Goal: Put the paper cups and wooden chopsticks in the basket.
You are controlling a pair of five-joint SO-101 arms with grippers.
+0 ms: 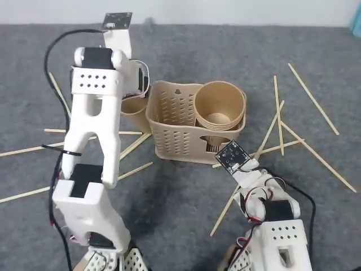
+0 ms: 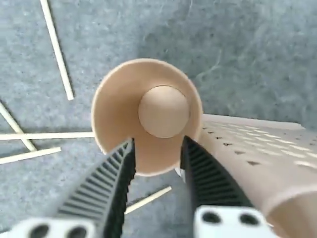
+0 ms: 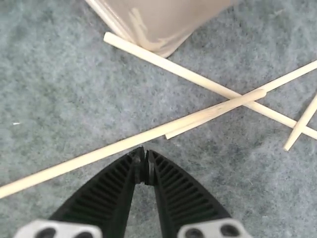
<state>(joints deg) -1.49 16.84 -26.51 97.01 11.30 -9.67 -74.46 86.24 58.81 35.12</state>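
one loose cup (image 2: 163,111) stands upright just beside the basket (image 2: 257,148), mouth up, on the side away from the right arm. the left gripper (image 2: 158,141) hangs over that cup's near rim with its jaws spread, holding nothing. several cups (image 1: 220,104) sit nested inside the basket. many chopsticks (image 1: 277,116) lie scattered on the mat (image 1: 186,192) around the basket, some crossing. the right gripper (image 3: 143,157) is low by the basket's front corner, jaws pressed together and empty, tips right at one chopstick (image 3: 89,158).

the cup looks light and thin-walled, and a hard squeeze would likely dent it or push it oval. a gentle pinch on the rim wall, one finger in and one out, seems the best hold. the chopsticks look stiff, thin and light, and they lie flat, so they may roll or slip. taking one near its middle, jaws across it, should keep it from tipping. crossed sticks may drag along.
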